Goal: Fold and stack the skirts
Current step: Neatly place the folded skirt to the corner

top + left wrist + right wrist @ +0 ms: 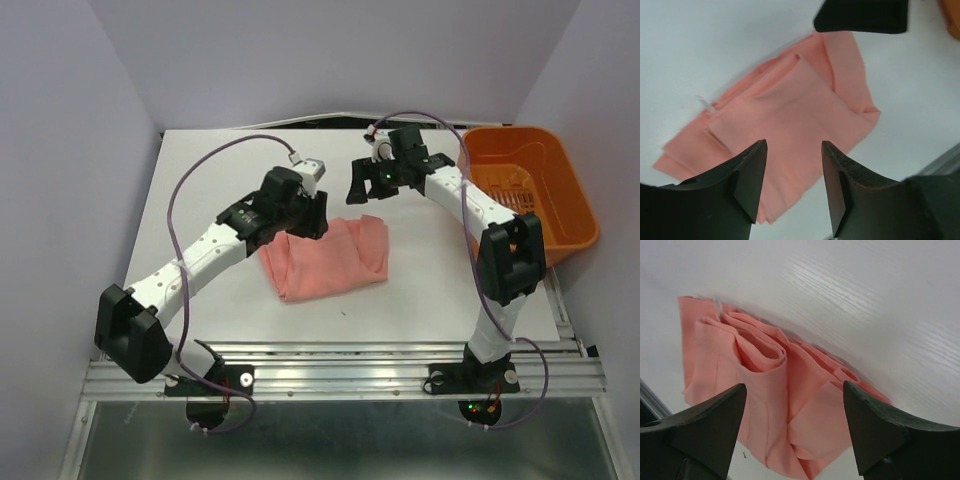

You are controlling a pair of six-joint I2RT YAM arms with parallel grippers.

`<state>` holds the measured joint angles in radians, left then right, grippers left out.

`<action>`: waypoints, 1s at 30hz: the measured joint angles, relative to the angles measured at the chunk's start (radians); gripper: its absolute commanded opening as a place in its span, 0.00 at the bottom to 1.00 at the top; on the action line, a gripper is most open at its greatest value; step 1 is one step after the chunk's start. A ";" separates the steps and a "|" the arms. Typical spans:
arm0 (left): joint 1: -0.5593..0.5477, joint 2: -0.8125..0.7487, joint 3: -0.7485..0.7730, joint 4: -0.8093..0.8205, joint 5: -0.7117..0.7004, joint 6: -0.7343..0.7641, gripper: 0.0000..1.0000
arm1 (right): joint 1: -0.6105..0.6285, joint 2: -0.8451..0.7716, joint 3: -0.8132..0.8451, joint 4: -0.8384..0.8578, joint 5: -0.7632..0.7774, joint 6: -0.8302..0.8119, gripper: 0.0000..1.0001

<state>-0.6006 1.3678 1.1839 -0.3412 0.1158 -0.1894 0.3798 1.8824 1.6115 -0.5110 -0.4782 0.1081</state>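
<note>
A folded salmon-pink skirt (330,258) lies in a rough rectangle at the middle of the table. It also shows in the left wrist view (785,120) and, with its layered folds, in the right wrist view (770,395). My left gripper (312,215) hovers over the skirt's upper-left corner, open and empty (792,185). My right gripper (372,187) hovers just beyond the skirt's far edge, open and empty (795,405). I cannot tell whether the pile holds one skirt or more.
An orange plastic basket (530,190) stands at the right edge of the table, beside the right arm. The white table (200,180) has bare surface to the left and in front of the skirt.
</note>
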 measured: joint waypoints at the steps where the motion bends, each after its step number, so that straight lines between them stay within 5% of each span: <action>1: -0.036 0.008 0.000 -0.001 -0.010 -0.049 0.60 | -0.007 -0.005 -0.018 -0.018 0.027 0.001 0.84; 5: -0.129 0.083 -0.018 -0.001 -0.035 -0.196 0.62 | -0.055 -0.005 -0.041 -0.077 0.088 0.004 0.99; 14: -0.105 0.438 -0.024 0.016 -0.035 -0.345 0.78 | -0.154 -0.027 -0.049 -0.128 0.192 0.003 1.00; 17: -0.071 0.443 0.001 0.027 -0.005 -0.343 0.90 | -0.168 -0.039 -0.050 -0.138 0.194 -0.001 1.00; 24: 0.145 0.507 0.098 -0.026 0.012 -0.229 0.90 | -0.234 -0.048 -0.050 -0.145 0.187 -0.015 1.00; 30: 0.341 0.634 0.285 -0.151 -0.127 -0.037 0.92 | -0.255 -0.048 -0.049 -0.158 0.186 -0.031 1.00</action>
<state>-0.2596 2.0018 1.4693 -0.4927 -0.0109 -0.2268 0.1249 1.8339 1.5623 -0.6685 -0.2920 0.0772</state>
